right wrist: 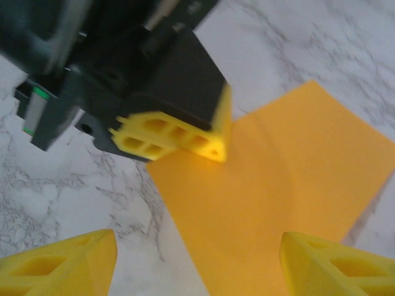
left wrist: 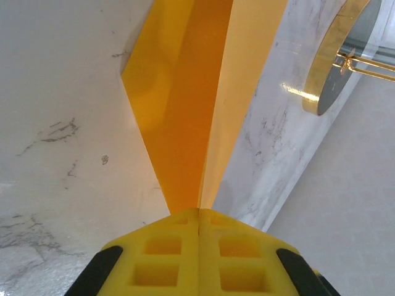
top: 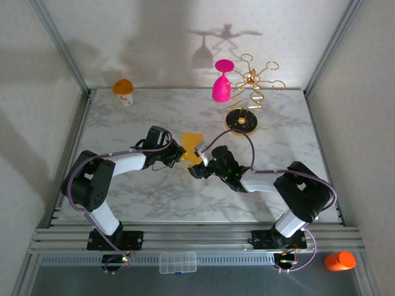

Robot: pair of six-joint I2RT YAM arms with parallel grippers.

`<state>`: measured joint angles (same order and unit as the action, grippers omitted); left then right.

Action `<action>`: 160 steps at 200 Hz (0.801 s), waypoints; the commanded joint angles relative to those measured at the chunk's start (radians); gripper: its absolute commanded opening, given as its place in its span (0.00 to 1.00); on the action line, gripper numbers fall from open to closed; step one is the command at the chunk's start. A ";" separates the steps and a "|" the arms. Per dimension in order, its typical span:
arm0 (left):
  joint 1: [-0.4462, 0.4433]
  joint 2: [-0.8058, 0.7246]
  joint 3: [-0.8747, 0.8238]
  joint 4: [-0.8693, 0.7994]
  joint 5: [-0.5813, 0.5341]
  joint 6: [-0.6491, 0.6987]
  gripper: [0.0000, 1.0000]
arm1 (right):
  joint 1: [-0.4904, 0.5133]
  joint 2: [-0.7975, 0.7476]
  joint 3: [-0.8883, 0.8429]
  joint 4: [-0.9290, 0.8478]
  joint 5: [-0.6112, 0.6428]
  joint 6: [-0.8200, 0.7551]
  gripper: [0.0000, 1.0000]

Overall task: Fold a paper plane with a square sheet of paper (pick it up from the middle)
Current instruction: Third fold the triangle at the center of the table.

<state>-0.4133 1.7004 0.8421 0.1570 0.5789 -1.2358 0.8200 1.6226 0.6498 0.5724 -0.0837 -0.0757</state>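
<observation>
left gripper (top: 178, 154) comes in from 9 o'clock of the sheet (top: 192, 148). in the left wrist view its pads (left wrist: 185, 253) are pressed flat together on the sheet's (left wrist: 191, 105) near edge, and the paper runs away from them in two long bands that meet in a line down the middle. whether that line is a pressed crease or only a bend from the pinch is hard to say from this angle.

the sheet is near the middle of the table (top: 123, 123), at about 8 o'clock of the rack base (top: 241, 121) and well apart from it.

right gripper (top: 199, 165) sits at about 5 o'clock of the sheet. in its own view its fingers (right wrist: 62, 265) stand wide apart with nothing between them, hovering over the sheet (right wrist: 278, 197), which is held up off the marble there.

as a judgement, the task is at an early stage: the sheet is gripped and perhaps halved, but there are no corner folds, no pointed nose and no wings, so nearly all the folding is left.
</observation>
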 commanded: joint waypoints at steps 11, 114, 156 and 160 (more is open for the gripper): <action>-0.010 -0.024 -0.008 -0.008 -0.018 -0.017 0.00 | 0.035 0.069 0.019 0.114 0.103 -0.169 0.69; -0.022 -0.007 0.002 -0.013 -0.010 -0.014 0.00 | 0.071 0.168 0.057 0.198 0.204 -0.321 0.48; -0.024 -0.006 0.006 -0.020 -0.014 -0.010 0.00 | 0.076 0.178 0.065 0.198 0.206 -0.334 0.32; -0.024 -0.005 0.008 -0.023 -0.014 -0.009 0.00 | 0.078 0.177 0.064 0.200 0.207 -0.334 0.30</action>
<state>-0.4305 1.7004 0.8421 0.1558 0.5766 -1.2358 0.8837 1.7878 0.6926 0.7372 0.1055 -0.3874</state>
